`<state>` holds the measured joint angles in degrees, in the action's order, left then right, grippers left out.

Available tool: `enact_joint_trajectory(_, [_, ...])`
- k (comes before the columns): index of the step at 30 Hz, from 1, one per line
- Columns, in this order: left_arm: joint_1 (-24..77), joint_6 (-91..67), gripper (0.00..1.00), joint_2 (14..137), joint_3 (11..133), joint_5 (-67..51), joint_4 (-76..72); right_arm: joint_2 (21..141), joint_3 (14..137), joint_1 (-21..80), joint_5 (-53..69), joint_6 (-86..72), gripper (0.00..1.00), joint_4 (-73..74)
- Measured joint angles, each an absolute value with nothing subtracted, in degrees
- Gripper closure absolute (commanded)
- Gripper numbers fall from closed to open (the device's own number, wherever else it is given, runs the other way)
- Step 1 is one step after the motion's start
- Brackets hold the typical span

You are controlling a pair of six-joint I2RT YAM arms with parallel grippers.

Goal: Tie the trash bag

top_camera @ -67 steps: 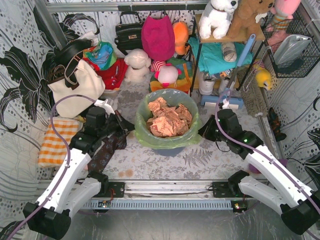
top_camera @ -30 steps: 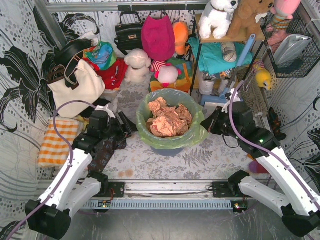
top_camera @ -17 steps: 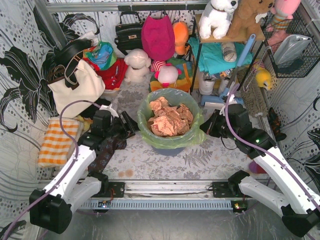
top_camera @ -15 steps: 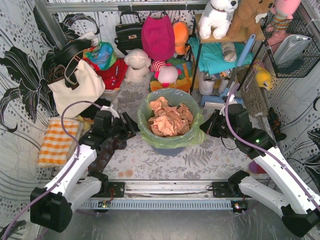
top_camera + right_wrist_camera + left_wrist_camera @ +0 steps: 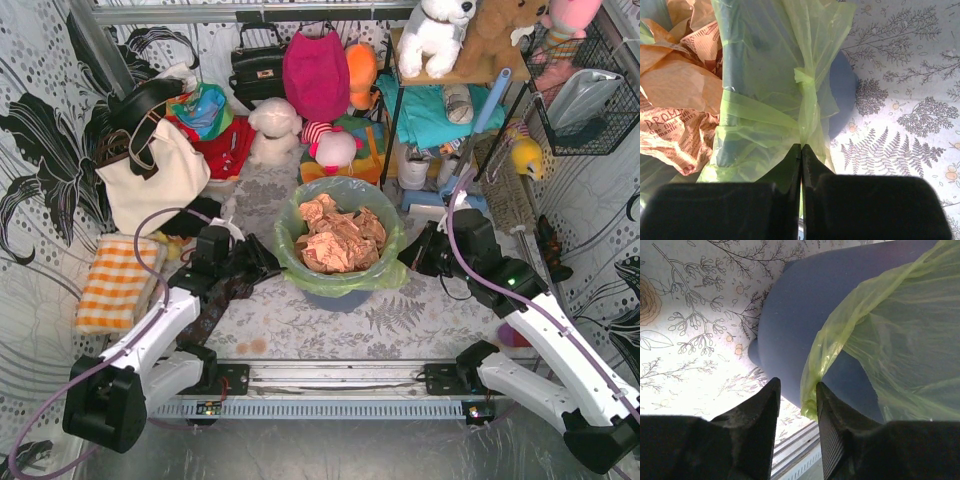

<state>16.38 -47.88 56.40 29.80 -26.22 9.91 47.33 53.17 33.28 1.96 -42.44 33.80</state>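
The trash bag (image 5: 385, 272), thin lime-green plastic, lines a blue-grey round bin (image 5: 335, 299) and holds crumpled orange-brown paper (image 5: 335, 240). My left gripper (image 5: 262, 262) is at the bin's left side. In the left wrist view its jaws (image 5: 797, 385) stand apart, and the bag's hanging edge (image 5: 812, 390) lies between them against the right finger, over the bin wall (image 5: 790, 325). My right gripper (image 5: 412, 258) is at the bin's right side. In the right wrist view it (image 5: 801, 146) is shut on a gathered, twisted strip of the bag (image 5: 807, 107) beside the paper (image 5: 675, 85).
A cream tote bag (image 5: 150, 175) and an orange checked cloth (image 5: 115, 280) lie at the left. A dark patterned cloth (image 5: 212, 305) lies under the left arm. Plush toys and bags crowd the back, with a shelf rack (image 5: 450, 75) at the back right.
My left gripper has moved right, up against the bin, and its jaws have opened around the bag's edge. My right gripper has stayed shut on the bag and risen.
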Motion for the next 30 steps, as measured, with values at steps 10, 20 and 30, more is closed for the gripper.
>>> enact_joint_trajectory(10, [16.4, -48.5, 0.96, 57.1, 29.4, -26.8, 6.7, 47.8, 53.1, 33.3, 2.2, -42.5, 1.00, 33.8])
enact_joint_trajectory(20, [16.4, -46.8, 1.00, 50.8, 31.6, -24.2, 12.9, 47.9, 53.7, 33.3, 2.1, -42.4, 1.00, 34.5])
enact_joint_trajectory(30, [16.4, -43.3, 1.00, 45.5, 40.2, -20.1, 23.7, 48.0, 57.7, 33.3, 1.2, -42.4, 1.00, 36.3])
